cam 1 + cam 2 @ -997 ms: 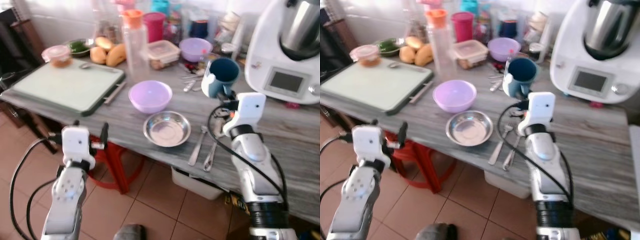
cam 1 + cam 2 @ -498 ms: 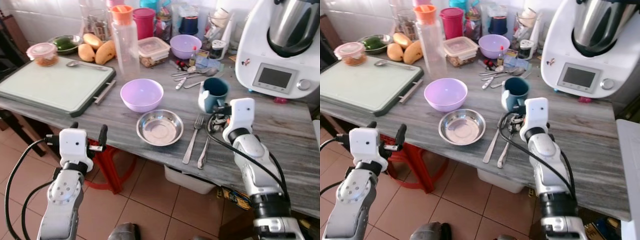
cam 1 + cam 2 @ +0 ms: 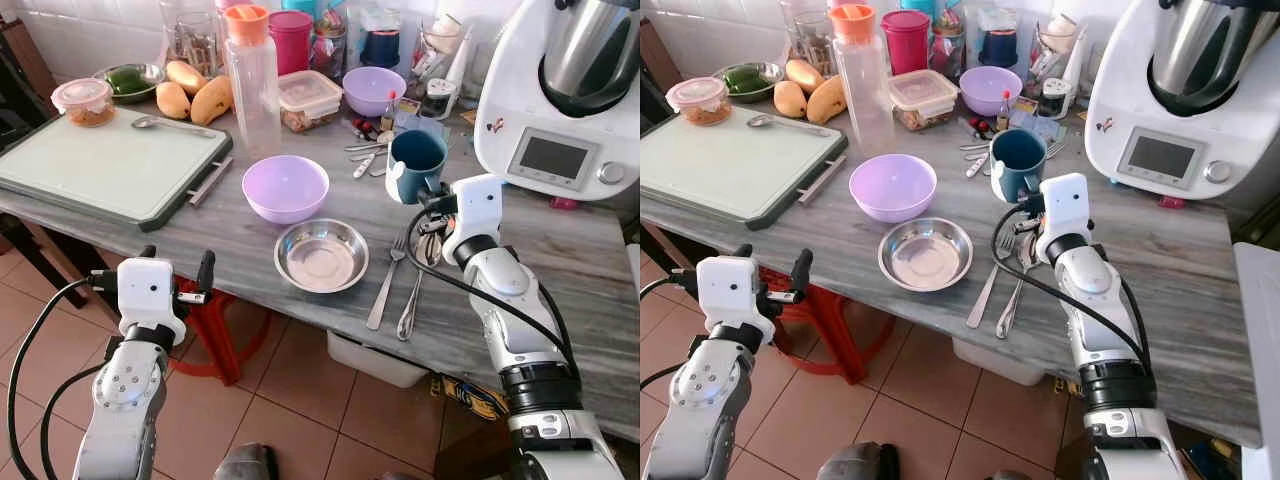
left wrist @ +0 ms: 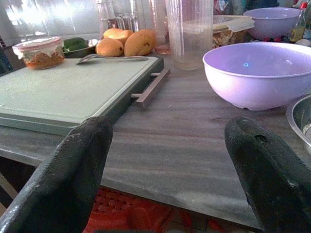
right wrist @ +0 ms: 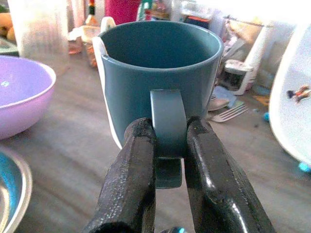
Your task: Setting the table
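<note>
The teal mug [image 5: 160, 82] was held upright above the grey wood-grain counter [image 3: 300, 310], behind the fork [image 3: 386, 285] and spoon [image 3: 412, 300] and to the right of the lilac bowl [image 3: 286, 187]. It was a plain, straight-sided cup, dark teal inside and out, with a thick flat loop handle of the same colour; a pale strip showed along one side of its wall, though what that strip was could not be made out. Its inside looked empty as far as the rim allowed.

The right gripper [image 5: 167, 150] reached in over the cutlery, its two black fingers [image 5: 133, 165] pressed against either side of the mug's handle, clamped on it. The mug's base was clear of the counter.

Just in front of the lilac bowl lay a shallow steel dish [image 3: 322, 255], near the counter's front edge. Further left sat a pale green cutting board [image 3: 110, 170] with a spoon at its back edge, and behind it mangoes [image 3: 195, 95] and a lidded food tub [image 3: 84, 100]. A clear bottle with an orange cap [image 3: 250, 80] stood behind the bowl, and a white kitchen machine [image 3: 570, 100] occupied the right end.

The left gripper [image 3: 175, 285] hung in front of the counter edge over the tiled floor [image 3: 300, 400], its fingers [image 4: 73, 179] spread wide apart and holding nothing.
</note>
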